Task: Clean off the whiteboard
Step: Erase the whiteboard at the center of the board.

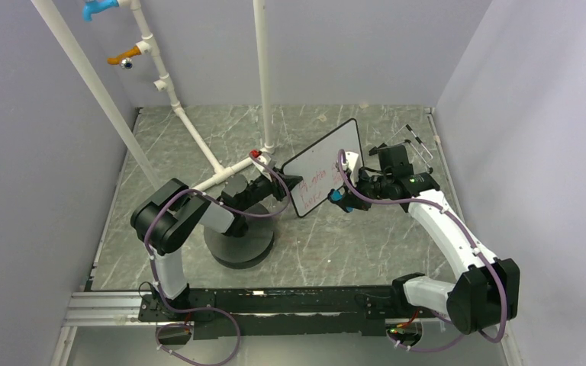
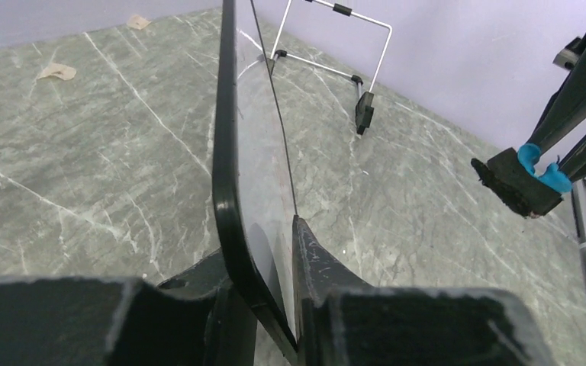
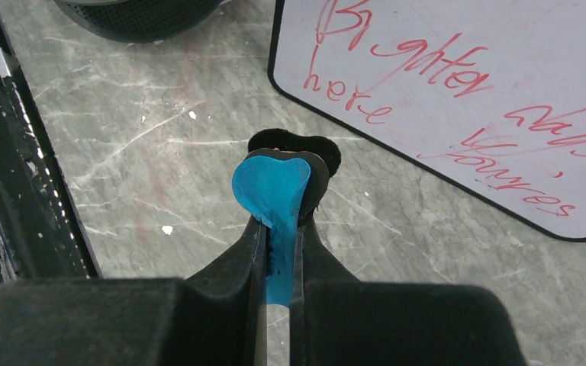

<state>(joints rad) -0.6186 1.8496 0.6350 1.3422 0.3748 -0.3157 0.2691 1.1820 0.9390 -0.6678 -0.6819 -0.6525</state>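
The whiteboard (image 1: 324,169) is off the table (image 1: 198,152), held up on edge and tilted, between my 2 arms and just past the black disc (image 1: 238,242). My left gripper (image 2: 263,255) is clamped on its left short edge, 1 finger on each face, so the written side faces my right arm and stays braced when I rub. The red handwriting (image 3: 408,69) runs across that face in several lines and looks unwiped. My right gripper (image 3: 278,229) is closed tight on the eraser (image 3: 271,183), pinching its blue back so the black felt leads. The felt sits near the board's lower corner but apart from it, not touching. I judge that wiping has yet to begin, and next I must lay the felt flat on the writing. Pressing too hard could twist the board in my left grip, since I hold only 1 edge.
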